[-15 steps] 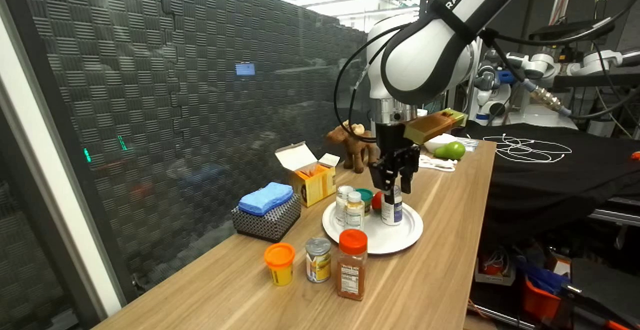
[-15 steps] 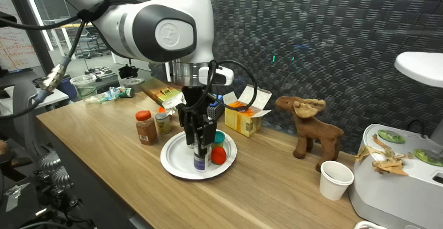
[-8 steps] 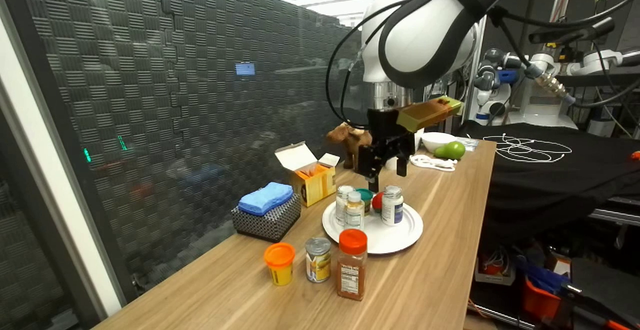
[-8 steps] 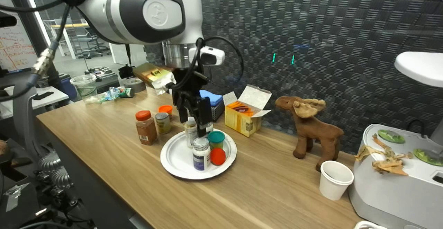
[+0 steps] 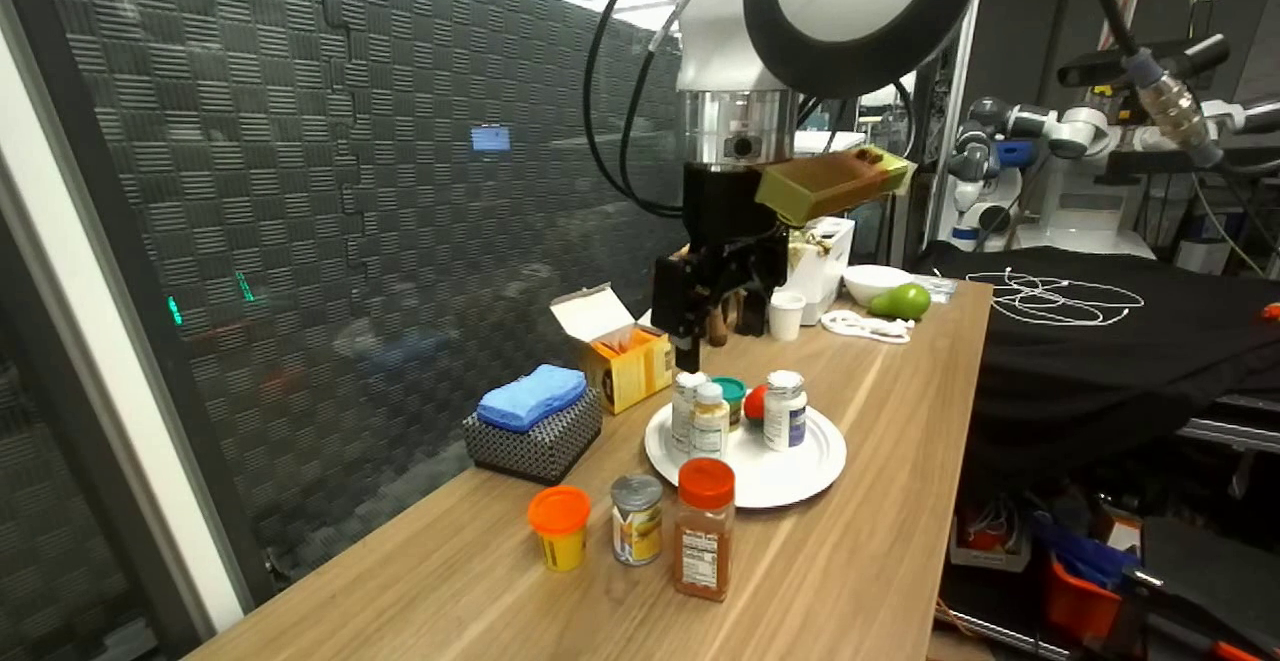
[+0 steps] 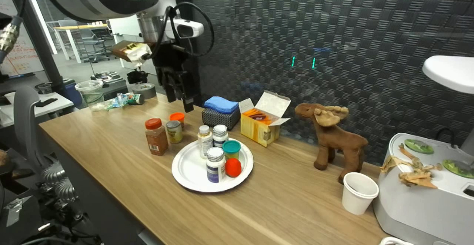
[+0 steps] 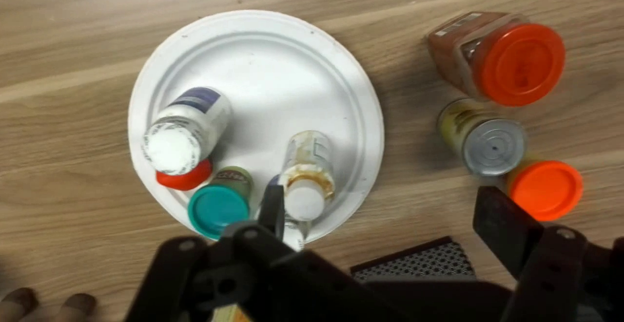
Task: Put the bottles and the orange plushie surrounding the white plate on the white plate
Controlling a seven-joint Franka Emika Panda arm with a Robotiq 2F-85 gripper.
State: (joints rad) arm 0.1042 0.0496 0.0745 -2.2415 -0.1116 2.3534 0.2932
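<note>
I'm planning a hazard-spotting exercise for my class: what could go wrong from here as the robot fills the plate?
The can stands close to the red-capped jar, so the wide-open pincer might bump one while reaching for the other.

On the plate, the slim bottle and the stouter bottle stand upright close together, so anything lowered beside them could tip one over.

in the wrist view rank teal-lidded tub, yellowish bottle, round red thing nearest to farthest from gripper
1. Yellowish bottle: on the white plate, left of the gripper midpoint
2. Teal-lidded tub: further left
3. Round red thing: beyond the tub, partly hidden
</note>
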